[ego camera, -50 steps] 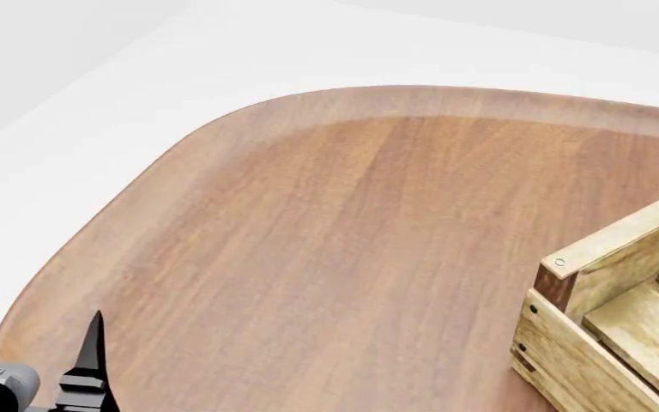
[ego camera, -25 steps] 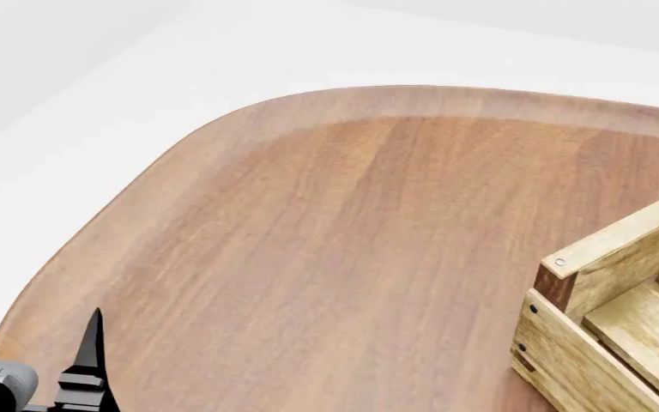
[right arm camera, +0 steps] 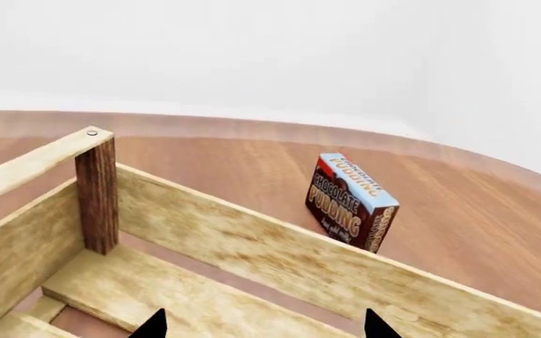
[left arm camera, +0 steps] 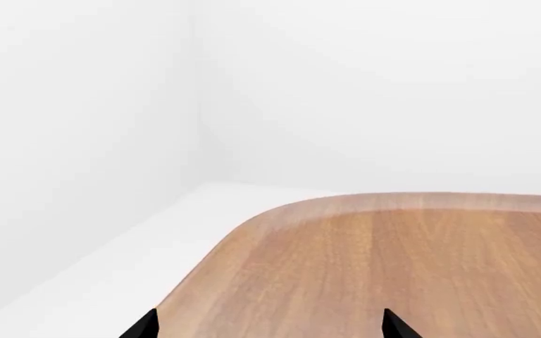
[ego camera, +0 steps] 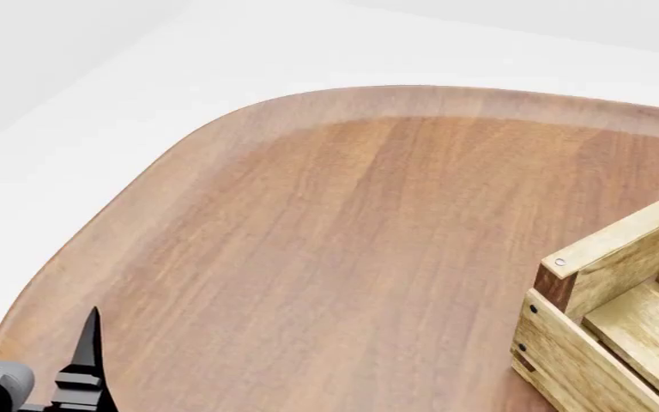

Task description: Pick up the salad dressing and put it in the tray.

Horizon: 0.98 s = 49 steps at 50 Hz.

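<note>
The salad dressing is not in any view. The tray, a light-wood slatted crate with dark-brown corner posts, shows one corner at the right edge of the head view (ego camera: 616,300). In the right wrist view its inside and far wall (right arm camera: 251,246) fill the lower part. My left gripper (ego camera: 27,330) is open and empty at the lower left of the head view, over the table's near left edge; its black tips also show in the left wrist view (left arm camera: 268,325). My right gripper (right arm camera: 263,325) is open and empty, above the crate's inside. It is out of the head view.
A chocolate pudding box (right arm camera: 351,201) stands on the wooden table (ego camera: 341,232) beyond the crate's far wall. The table has a rounded corner and a raised rim, with white floor and walls around it.
The left gripper has shifted very slightly up and to the left in the head view. Nothing else has moved.
</note>
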### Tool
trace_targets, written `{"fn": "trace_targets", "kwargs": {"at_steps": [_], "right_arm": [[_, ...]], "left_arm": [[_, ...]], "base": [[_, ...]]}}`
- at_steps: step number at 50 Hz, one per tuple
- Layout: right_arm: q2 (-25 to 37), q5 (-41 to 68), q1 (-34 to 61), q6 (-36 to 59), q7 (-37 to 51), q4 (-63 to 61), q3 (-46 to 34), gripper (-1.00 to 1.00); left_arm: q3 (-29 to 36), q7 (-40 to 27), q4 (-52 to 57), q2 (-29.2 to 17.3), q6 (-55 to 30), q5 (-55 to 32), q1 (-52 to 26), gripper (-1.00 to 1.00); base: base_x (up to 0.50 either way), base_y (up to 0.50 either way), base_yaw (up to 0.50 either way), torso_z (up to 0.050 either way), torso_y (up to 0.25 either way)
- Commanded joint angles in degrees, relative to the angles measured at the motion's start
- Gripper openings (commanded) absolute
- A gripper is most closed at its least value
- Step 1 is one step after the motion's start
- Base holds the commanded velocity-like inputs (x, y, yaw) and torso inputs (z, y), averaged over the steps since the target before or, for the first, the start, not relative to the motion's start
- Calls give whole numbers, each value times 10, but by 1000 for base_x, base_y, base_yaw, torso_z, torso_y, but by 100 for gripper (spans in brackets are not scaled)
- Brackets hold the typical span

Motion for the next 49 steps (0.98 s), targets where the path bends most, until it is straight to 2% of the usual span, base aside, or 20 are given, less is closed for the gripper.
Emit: {"fn": "trace_targets", "kwargs": {"at_steps": [1, 6, 7, 8, 16, 22, 32, 38, 44, 45, 49], "right_arm": [[-3, 20, -71, 107, -17, -220, 17, 100], [-3, 34, -122, 163, -27, -369, 29, 100], [-10, 45, -158, 171, -31, -447, 40, 100], [-13, 50, -167, 177, -30, -469, 48, 100], [-42, 74, -244, 178, -25, -683, 75, 100], [-63, 85, -278, 161, -30, -770, 71, 100], [-115, 91, -359, 99, -8, -909, 91, 100], [-156, 62, -420, 14, 18, -957, 95, 100], [-172, 44, -448, -40, 30, -981, 101, 100], [-186, 36, -466, -86, 36, -992, 105, 100], [-203, 36, -485, -143, 45, -1006, 117, 100]], "left_arm": [[0, -2, 2, -2, 2, -1, 0, 100], [-6, -4, 6, -5, 6, -1, 0, 100], [-29, 4, 15, -1, 31, -21, 5, 100], [-33, -1, 21, -2, 26, -24, 5, 100], [-64, 3, 42, -2, 108, 1, 21, 100], [-65, 13, 55, -5, 151, 24, 37, 100], [-106, 11, 76, 12, 249, 31, 62, 100], [-126, 19, 75, 28, 326, 45, 81, 100], [-132, 20, 77, 29, 339, 37, 84, 100], [-133, 23, 74, 38, 368, 55, 89, 100], [-135, 24, 75, 39, 380, 60, 93, 100]], "base": [[0, 0, 0, 0, 0], [0, 0, 0, 0, 0], [0, 0, 0, 0, 0], [0, 0, 0, 0, 0], [0, 0, 0, 0, 0], [0, 0, 0, 0, 0], [0, 0, 0, 0, 0], [0, 0, 0, 0, 0], [0, 0, 0, 0, 0], [0, 0, 0, 0, 0], [0, 0, 0, 0, 0]]}}
